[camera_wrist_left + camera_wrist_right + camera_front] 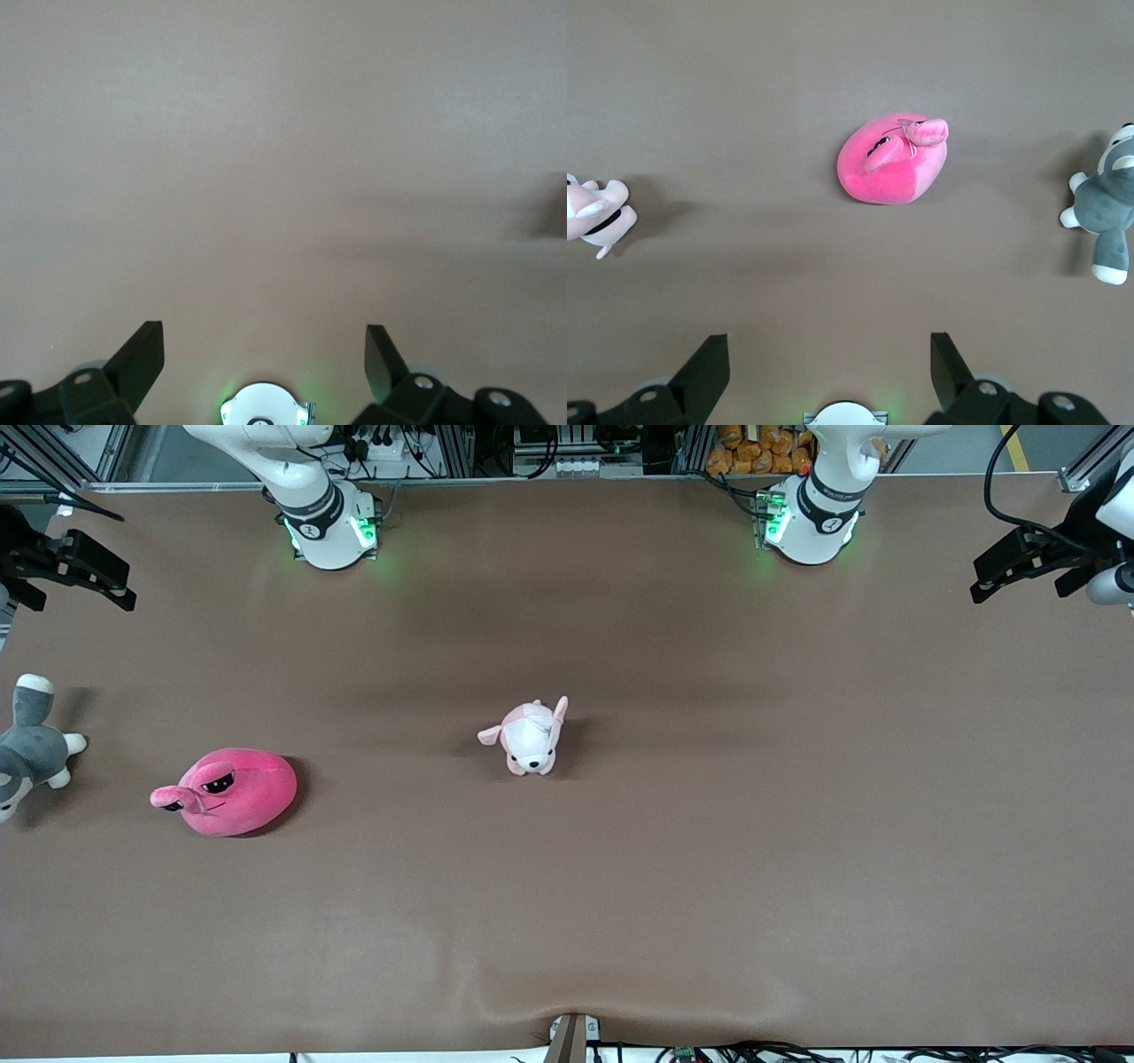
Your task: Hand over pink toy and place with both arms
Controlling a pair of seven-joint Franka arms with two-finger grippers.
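The pink toy [235, 790], a hot-pink round plush with black angry eyes, lies on the brown table toward the right arm's end. It also shows in the right wrist view [890, 164]. My right gripper [111, 580] is open and empty, held high over the table's edge at the right arm's end, apart from the toy; its fingers [709, 363] frame bare table. My left gripper [988, 576] is open and empty, up over the left arm's end of the table. Its wrist view shows bare table and a white robot arm base between the fingers [142, 354].
A small pale pink-and-white puppy plush [529, 737] sits near the table's middle, also seen in the right wrist view [594, 215]. A grey-and-white plush [31, 748] lies at the right arm's end edge, beside the pink toy, and shows in the right wrist view [1109, 208].
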